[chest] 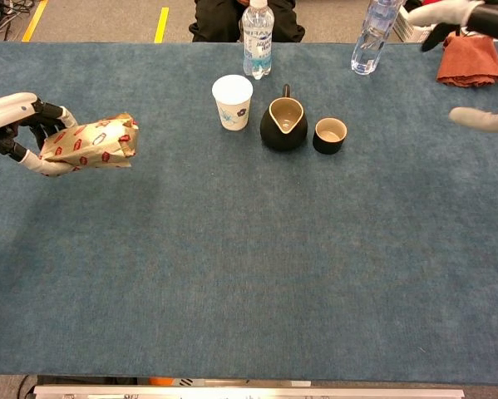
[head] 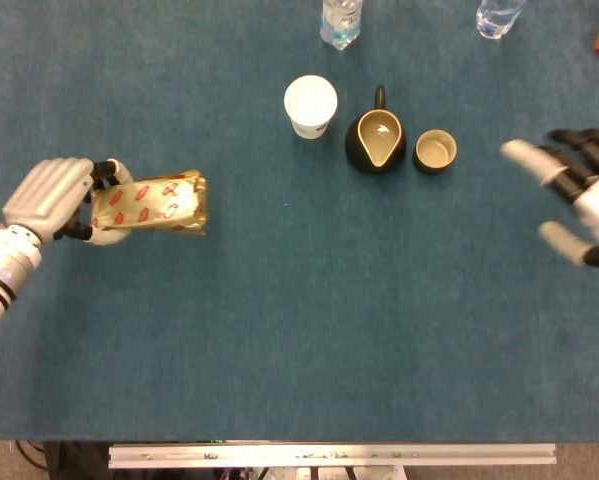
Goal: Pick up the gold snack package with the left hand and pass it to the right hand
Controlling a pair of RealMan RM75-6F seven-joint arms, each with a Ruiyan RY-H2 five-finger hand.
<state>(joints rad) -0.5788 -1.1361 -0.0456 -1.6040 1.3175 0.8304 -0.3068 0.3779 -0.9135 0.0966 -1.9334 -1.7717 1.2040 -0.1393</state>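
Left hand: the left hand sits at the far left of the table, its silver back facing up in the head view. Its fingers and thumb wrap around one end of the gold snack package, gripping it.

Gold snack package: the gold snack package is a shiny gold pouch with small red labels. It juts out from the left hand toward the middle of the table. In the chest view it appears lifted clear of the cloth.

Right hand: the right hand enters at the far right edge, partly cut off by the frame. Its fingers are spread apart and hold nothing. It is well apart from the package, with most of the table between them.

Table: a blue cloth-covered table fills both views.

Centre items: a white paper cup, a dark pitcher with a pale inside, and a small dark cup stand in a row near the far side. The pitcher and small cup are just beside each other.

Far edge: two clear water bottles stand at the table's far edge. A rust-coloured cloth lies at the far right corner, with the right hand's fingertips showing above it in the chest view.
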